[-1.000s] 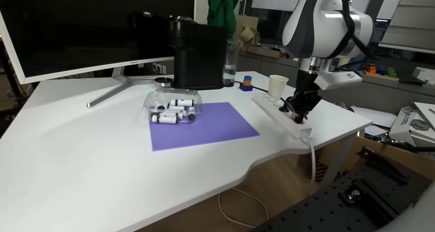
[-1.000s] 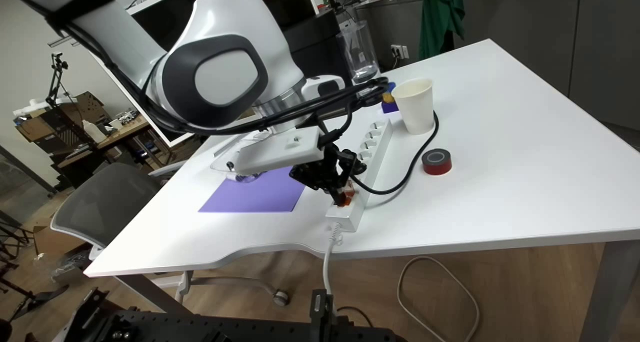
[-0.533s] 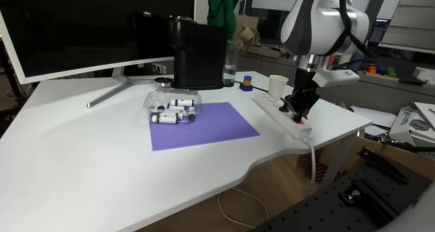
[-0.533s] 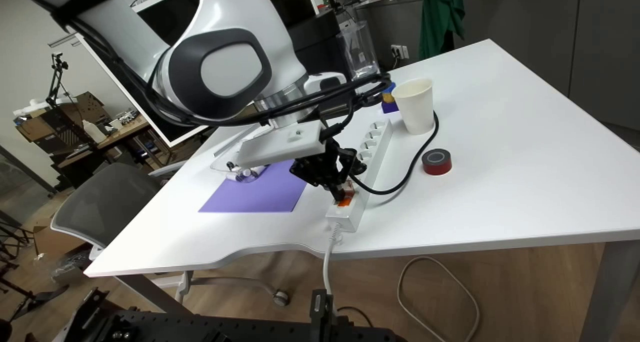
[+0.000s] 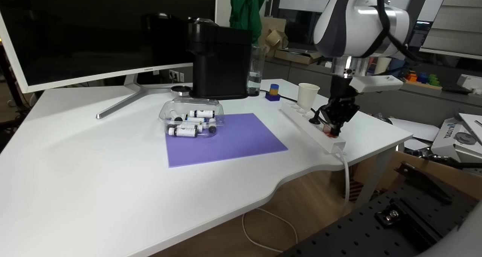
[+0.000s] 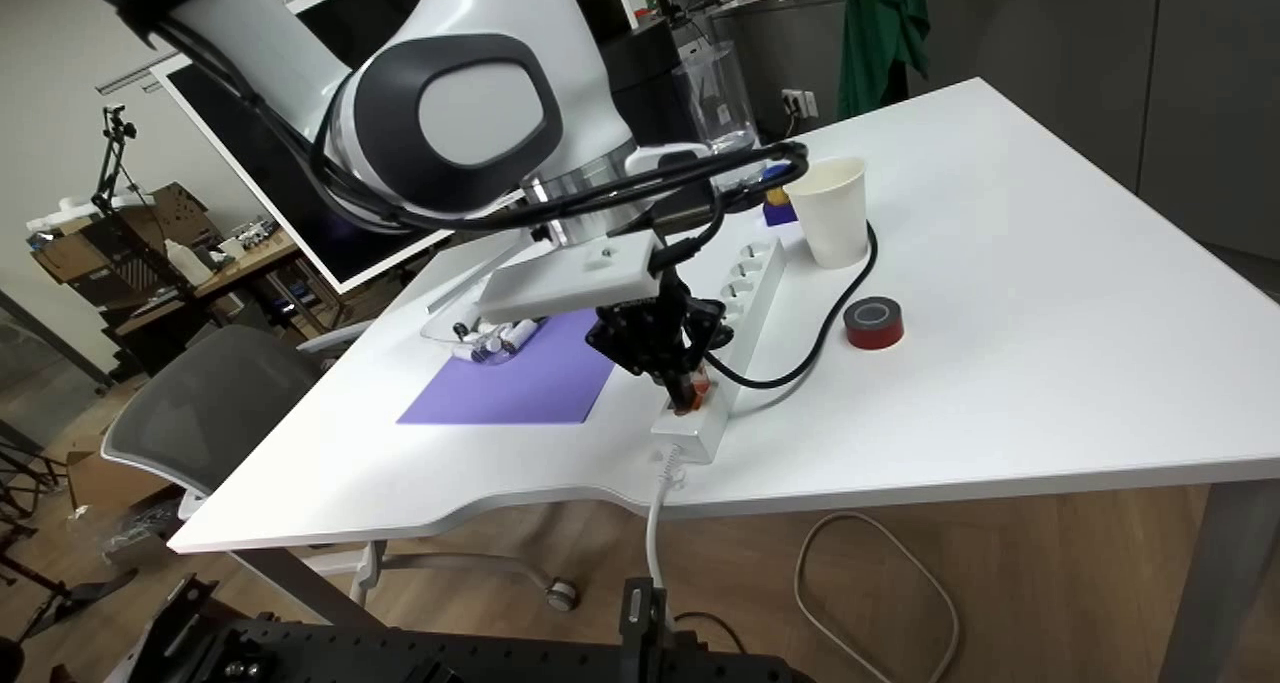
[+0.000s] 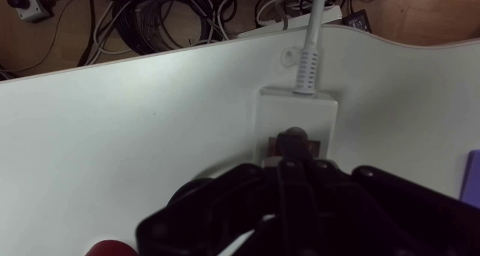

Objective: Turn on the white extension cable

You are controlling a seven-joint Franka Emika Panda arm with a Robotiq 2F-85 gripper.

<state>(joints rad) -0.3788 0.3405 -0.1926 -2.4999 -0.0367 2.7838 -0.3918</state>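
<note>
The white extension cable, a long power strip point(image 5: 316, 131), lies on the white table near its edge in both exterior views point(image 6: 748, 348). Its cord end also shows in the wrist view point(image 7: 296, 111). A thin white cord point(image 7: 315, 20) runs from that end over the table edge. The red switch point(image 7: 314, 148) sits near the cord end, partly covered by my gripper. My gripper point(image 7: 294, 138) is shut, with its fingertips together, pointing down and appearing to touch the switch. It holds nothing visible. In an exterior view the gripper point(image 6: 686, 403) hides part of the switch.
A black plug point(image 5: 315, 118) sits in the strip beside my gripper, with a black cord point(image 6: 830, 333). A white paper cup point(image 6: 828, 213) and a red-black tape roll point(image 6: 873, 325) stand nearby. A purple mat point(image 5: 226, 144) and a clear box of bottles point(image 5: 186, 131) lie further off.
My gripper has shifted slightly toward the switch's cord side, staying shut. The bright orange part of the switch seen half a second ago below the fingertip is now mostly covered and darker.
</note>
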